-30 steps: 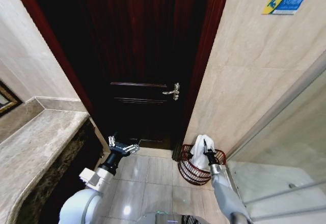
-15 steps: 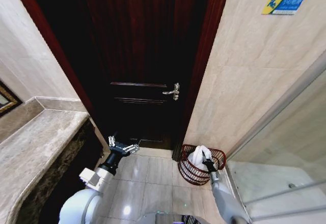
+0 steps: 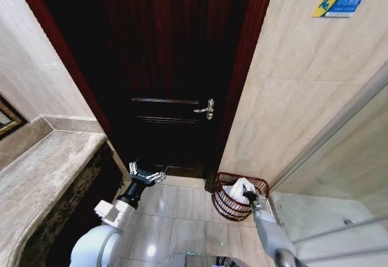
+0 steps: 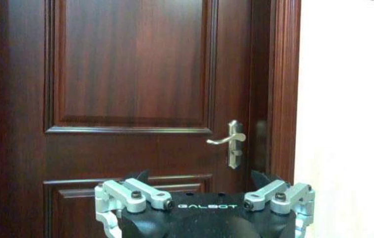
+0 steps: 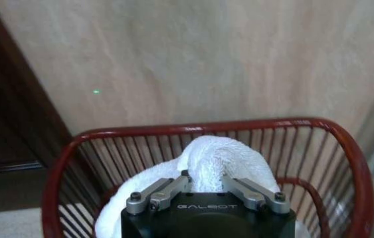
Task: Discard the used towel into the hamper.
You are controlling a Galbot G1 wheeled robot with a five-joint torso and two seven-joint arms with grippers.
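Resting inside the hamper (image 3: 232, 201), the white towel (image 3: 237, 189) bulges up above the red wire rim, with part of it heaped against the basket's inner wall. In the right wrist view the towel (image 5: 220, 163) sits between the right gripper's (image 5: 206, 179) narrowly parted fingers, which pinch its top fold. From the head camera the right gripper (image 3: 248, 195) is low over the hamper, which stands on the tiled floor (image 3: 176, 209) against the beige wall, just beside the dark wooden door (image 3: 163, 67). The left gripper (image 3: 147, 174) hovers apart, fingers spread open, facing the door handle (image 4: 230, 143).
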